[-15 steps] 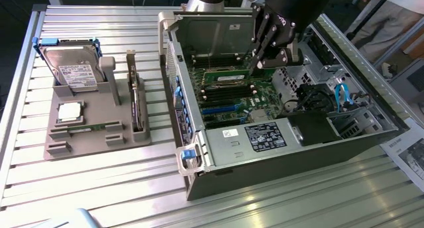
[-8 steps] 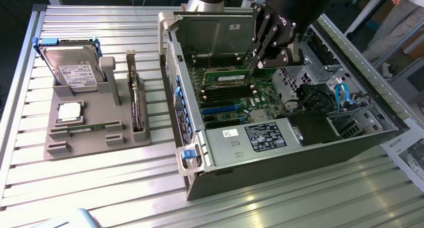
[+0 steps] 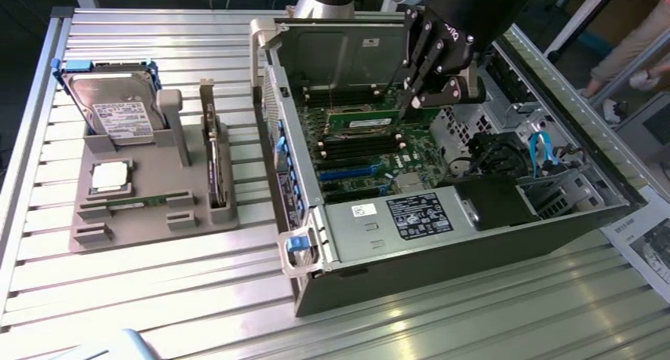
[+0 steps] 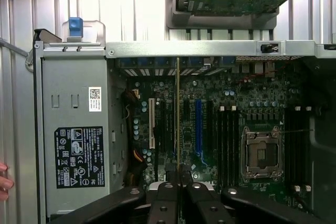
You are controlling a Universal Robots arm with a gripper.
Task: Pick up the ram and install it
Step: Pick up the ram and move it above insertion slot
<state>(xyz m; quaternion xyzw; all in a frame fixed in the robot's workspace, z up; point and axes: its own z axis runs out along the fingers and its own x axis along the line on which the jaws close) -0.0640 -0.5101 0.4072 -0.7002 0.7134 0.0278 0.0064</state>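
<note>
My gripper (image 3: pixel 410 101) hangs inside the open computer case (image 3: pixel 314 278), shut on the ram (image 3: pixel 362 123), a narrow green stick that reaches out from the fingers above the motherboard (image 3: pixel 387 160). In the wrist view the ram (image 4: pixel 178 114) shows edge-on as a thin line running from the gripper (image 4: pixel 178 174) across the board, between a white slot (image 4: pixel 152 124) and a blue slot (image 4: pixel 198 127). Black memory slots (image 4: pixel 226 135) lie beside the processor socket (image 4: pixel 261 153). I cannot tell whether the ram touches the board.
A grey holder (image 3: pixel 157 211) at the exterior view's left carries a hard drive (image 3: pixel 110 105), a square silver chip (image 3: pixel 110 176) and a dark card on edge (image 3: pixel 215 168). The power supply (image 3: pixel 419 215) fills the case's near end. A person's fingertips (image 4: pixel 2 182) rest by the case.
</note>
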